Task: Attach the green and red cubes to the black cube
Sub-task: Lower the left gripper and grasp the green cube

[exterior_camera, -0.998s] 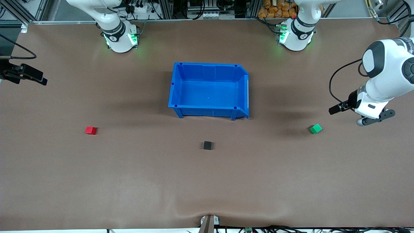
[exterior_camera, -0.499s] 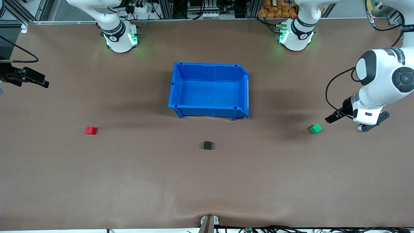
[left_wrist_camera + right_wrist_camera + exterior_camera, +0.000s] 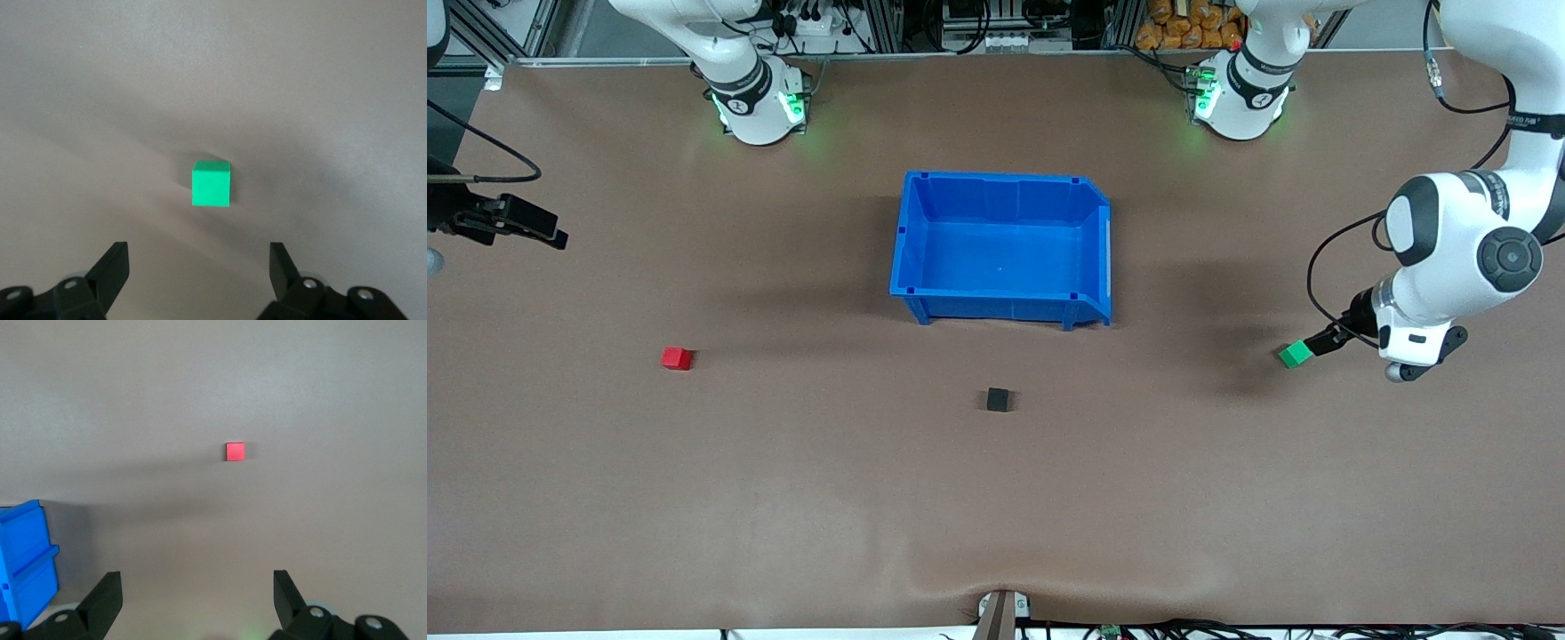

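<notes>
The green cube [image 3: 1296,354] lies on the table toward the left arm's end. My left gripper [image 3: 1325,341] hangs just above and beside it, open and empty. In the left wrist view the green cube [image 3: 212,184] sits ahead of the open left gripper [image 3: 199,263], not between the fingers. The red cube [image 3: 677,358] lies toward the right arm's end. My right gripper [image 3: 547,233] is open and empty, up over that end's table edge. In the right wrist view the red cube [image 3: 235,451] is far ahead of the gripper [image 3: 197,587]. The black cube [image 3: 999,400] lies alone mid-table.
An empty blue bin [image 3: 1000,244] stands mid-table, farther from the front camera than the black cube; its corner also shows in the right wrist view [image 3: 23,560]. The brown table top [image 3: 996,498] has a grey metal bracket at its near edge.
My left arm has swung toward the table's middle and lowered, bringing its gripper close beside the green cube. My right gripper has shifted slightly inward. The cubes have not moved.
</notes>
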`<state>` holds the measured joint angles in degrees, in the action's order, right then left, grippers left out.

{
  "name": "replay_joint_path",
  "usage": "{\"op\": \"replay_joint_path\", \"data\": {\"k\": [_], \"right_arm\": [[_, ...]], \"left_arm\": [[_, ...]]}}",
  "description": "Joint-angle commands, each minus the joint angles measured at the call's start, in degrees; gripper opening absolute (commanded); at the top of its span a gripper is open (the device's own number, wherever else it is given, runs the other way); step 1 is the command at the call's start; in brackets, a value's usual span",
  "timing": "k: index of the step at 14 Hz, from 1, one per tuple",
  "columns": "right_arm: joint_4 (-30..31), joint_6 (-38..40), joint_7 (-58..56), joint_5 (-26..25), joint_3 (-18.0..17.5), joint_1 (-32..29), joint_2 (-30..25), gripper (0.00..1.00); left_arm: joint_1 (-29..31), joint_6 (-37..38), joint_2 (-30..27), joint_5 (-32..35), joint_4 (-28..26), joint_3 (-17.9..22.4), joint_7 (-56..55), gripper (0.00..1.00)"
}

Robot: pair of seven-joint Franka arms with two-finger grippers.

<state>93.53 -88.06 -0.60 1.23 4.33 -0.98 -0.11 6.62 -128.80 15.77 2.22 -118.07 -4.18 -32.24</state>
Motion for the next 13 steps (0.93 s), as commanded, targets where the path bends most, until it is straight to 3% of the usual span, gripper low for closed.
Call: {"op": "replay_joint_path", "data": {"k": [1, 3, 13], "right_arm": [[1.2, -1.2, 0.2, 0.5, 0.1, 0.4, -0.3, 1.0], [1.6, -1.7, 0.2, 0.4, 0.1, 0.6, -0.2, 1.0], [1.6, -3.3, 0.2, 0.4, 0.1, 0.7, 2.4, 1.0]], "left_arm": [[0.3, -0.4, 3.6, -0.6, 2.7, -0.2, -0.3, 0.89], [0.4, -0.5, 5.8, -0.6, 4.2, -0.2, -0.4, 0.79], [1.3, -3.4, 12.5, -0.4, 5.7, 0.1, 0.2, 0.8]]}}
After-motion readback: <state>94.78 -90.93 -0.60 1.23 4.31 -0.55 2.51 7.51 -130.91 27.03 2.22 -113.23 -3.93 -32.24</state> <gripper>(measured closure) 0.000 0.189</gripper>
